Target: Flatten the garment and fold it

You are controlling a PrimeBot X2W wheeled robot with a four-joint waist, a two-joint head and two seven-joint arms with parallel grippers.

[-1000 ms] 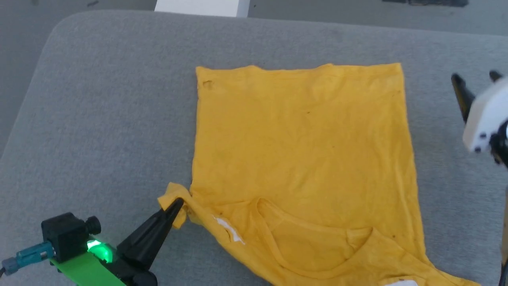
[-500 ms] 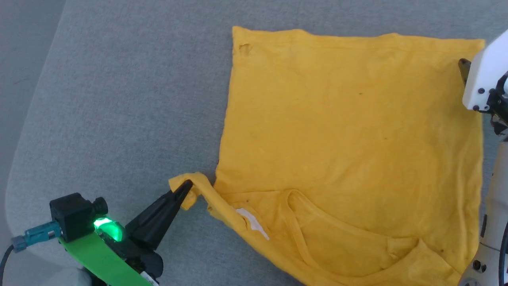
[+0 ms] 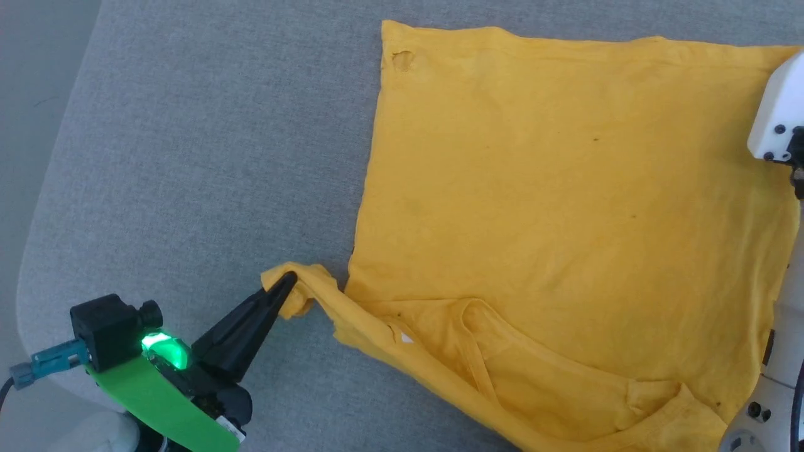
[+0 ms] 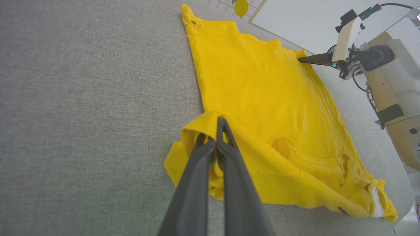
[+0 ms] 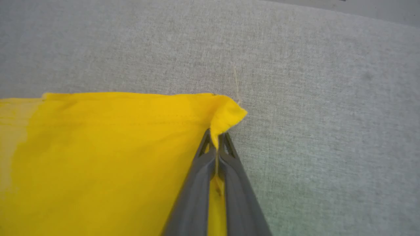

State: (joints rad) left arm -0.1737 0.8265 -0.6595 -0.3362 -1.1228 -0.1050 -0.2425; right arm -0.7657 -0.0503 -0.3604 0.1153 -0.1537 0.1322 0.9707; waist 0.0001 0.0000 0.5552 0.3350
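The yellow garment [image 3: 534, 188] lies spread on the grey surface, hem at the far side and neckline [image 3: 502, 351] at the near side. A small hole [image 3: 402, 61] shows at its far left corner. My left gripper [image 3: 286, 281] is shut on the bunched left sleeve [image 4: 197, 131], lifted slightly off the surface. In the right wrist view my right gripper [image 5: 216, 139] is shut on the far right hem corner [image 5: 229, 113], which stands up in a small peak. The left wrist view shows that right gripper [image 4: 300, 59] at the garment's far edge. Any print is hidden.
The grey padded table [image 3: 188, 157] has a rounded left edge [image 3: 38, 251] with floor beyond it. My right arm's white housing [image 3: 776, 113] stands over the garment's right edge. My beige right arm reaches in at the right.
The right gripper, open a second ago, has come onto the far right hem corner and shut on it. The head camera has shifted. The left gripper still holds the sleeve.
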